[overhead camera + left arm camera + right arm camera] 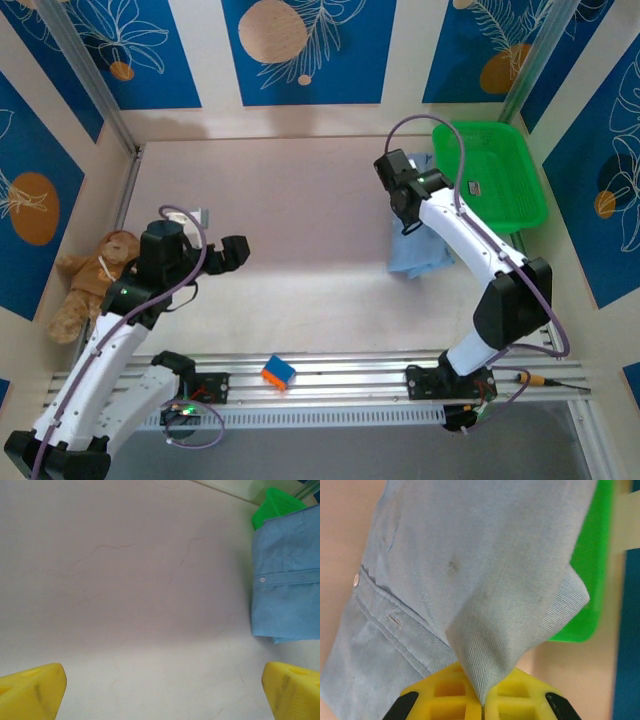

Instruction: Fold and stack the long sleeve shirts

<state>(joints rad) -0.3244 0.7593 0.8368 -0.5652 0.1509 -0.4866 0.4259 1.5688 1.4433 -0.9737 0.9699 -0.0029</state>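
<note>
Light blue long sleeve shirt [470, 570] draped onto the worktop [290, 210] just beside the green plastic basket [497, 178], a fold of its fabric pinched by the closed right gripper [482, 702], left gripper [162, 692] spread wide and empty, well apart from the basket.

The left arm [110, 335] and the right arm [465, 232] were built of white tubular links joined by black housings, each with a looping purple-grey cable [420, 117] and small green lights [182, 410]. The left gripper [160, 692] had plain yellow block fingers [32, 690]. The right gripper [481, 700] had yellow fingers with moulded rectangular recesses and black outer parts.
</note>
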